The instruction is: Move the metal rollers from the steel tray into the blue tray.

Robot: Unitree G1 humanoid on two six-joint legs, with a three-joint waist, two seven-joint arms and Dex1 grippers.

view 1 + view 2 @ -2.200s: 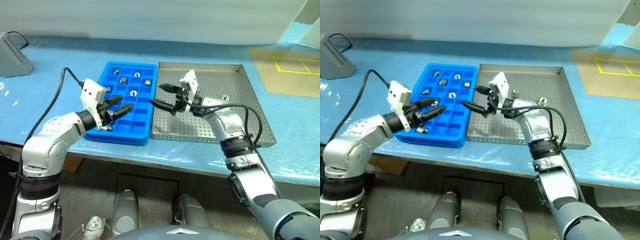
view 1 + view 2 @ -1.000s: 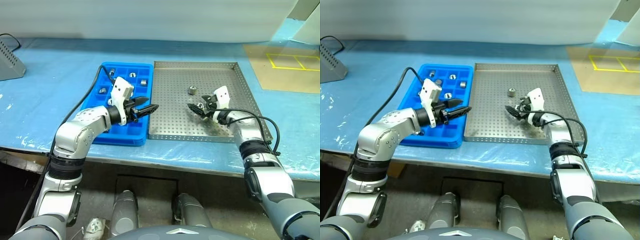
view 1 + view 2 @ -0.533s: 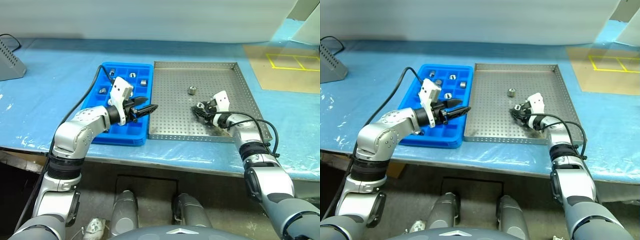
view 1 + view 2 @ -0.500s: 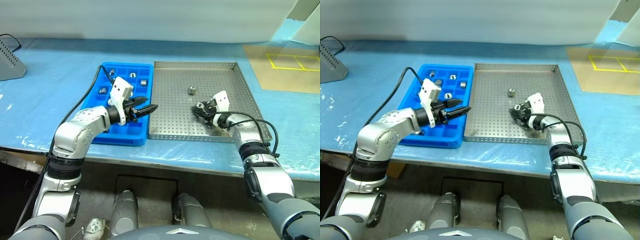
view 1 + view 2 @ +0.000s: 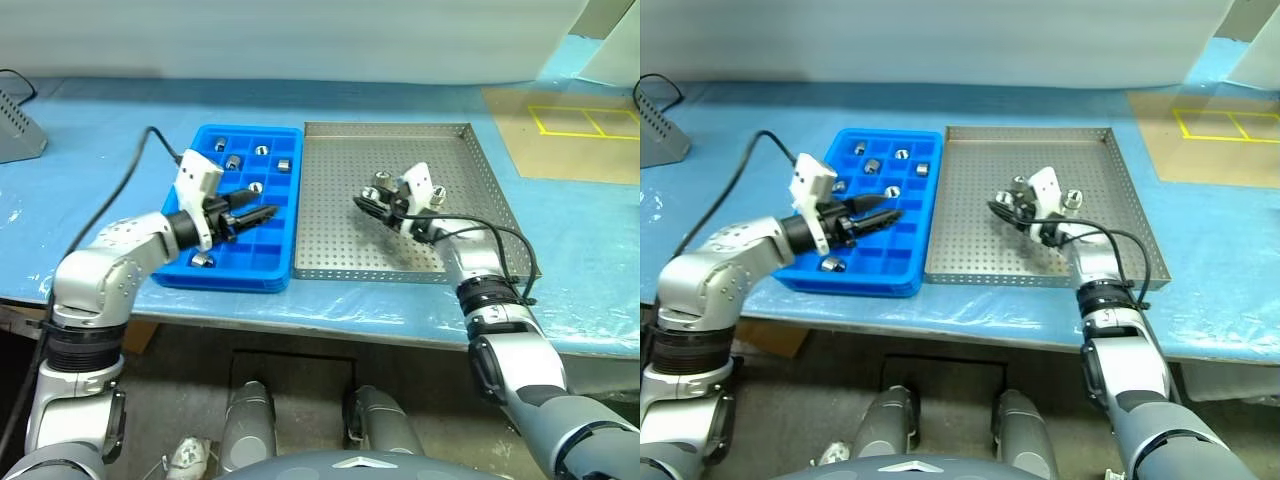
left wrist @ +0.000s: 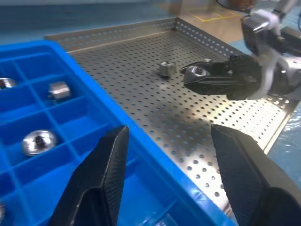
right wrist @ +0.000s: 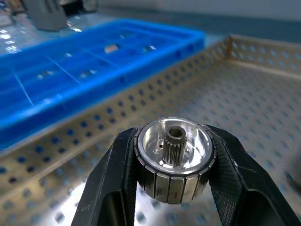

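My right gripper (image 5: 366,201) is shut on one of the metal rollers (image 7: 175,157), a ribbed silver cylinder with a toothed hub. It holds the roller just above the steel tray (image 5: 440,260), left of the tray's middle. Two more rollers (image 5: 381,180) (image 5: 437,193) lie on the perforated floor behind it. The blue tray (image 5: 275,270) sits against the steel tray's left side, with several rollers (image 5: 232,161) in its compartments. Over the blue tray's middle my left gripper (image 5: 258,206) hangs open and empty, pointing right.
A blue sheet covers the table (image 5: 120,130). At the far left edge stands a grey device (image 5: 15,125). A tan mat with yellow lines (image 5: 570,140) lies at the back right. The table's front edge runs just below both trays.
My right gripper closed on a roller in the steel tray, then lifted it and carried it left. My left gripper drew back left, from the blue tray's right edge to its middle.
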